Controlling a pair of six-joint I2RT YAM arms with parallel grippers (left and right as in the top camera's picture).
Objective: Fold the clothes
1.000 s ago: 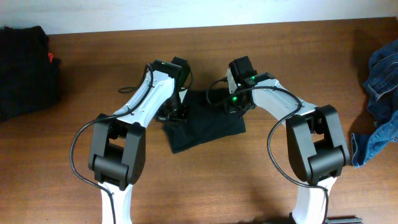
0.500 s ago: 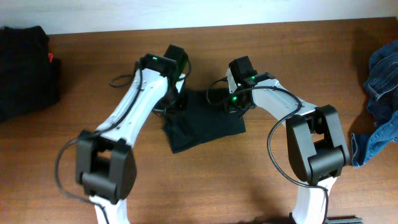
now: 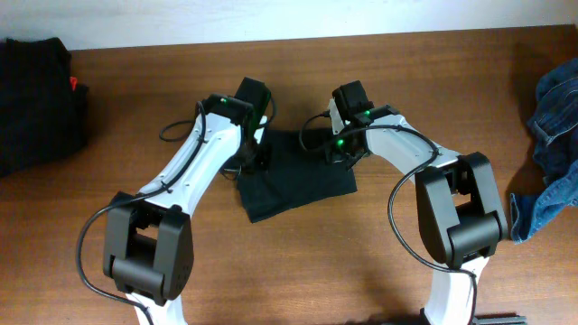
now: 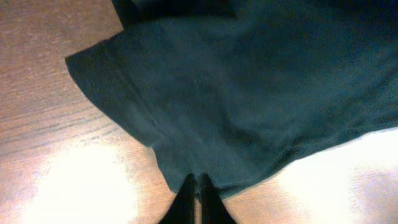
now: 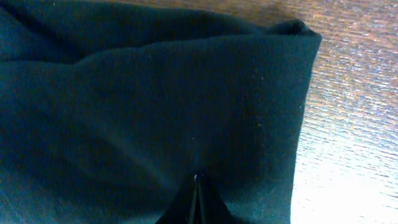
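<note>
A black T-shirt (image 3: 293,185), folded into a small rectangle, lies at the table's centre. My left gripper (image 3: 256,155) is at its far left corner. In the left wrist view the left gripper (image 4: 198,182) has only a sliver of gap, its tips at the hem of the shirt (image 4: 236,93); whether cloth is still pinched does not show. My right gripper (image 3: 343,155) is at the shirt's far right corner. In the right wrist view the right gripper (image 5: 198,178) is shut, tips resting against the dark cloth (image 5: 155,93), with no pinched fold visible.
A heap of black clothes (image 3: 36,99) with a small red spot sits at the far left. Blue denim clothes (image 3: 553,135) lie at the right edge. Bare brown wooden table (image 3: 298,271) stretches in front of the shirt.
The left arm's elbow has swung out to the left and its wrist has shifted slightly toward the far side. The shirt and the right arm have not moved.
</note>
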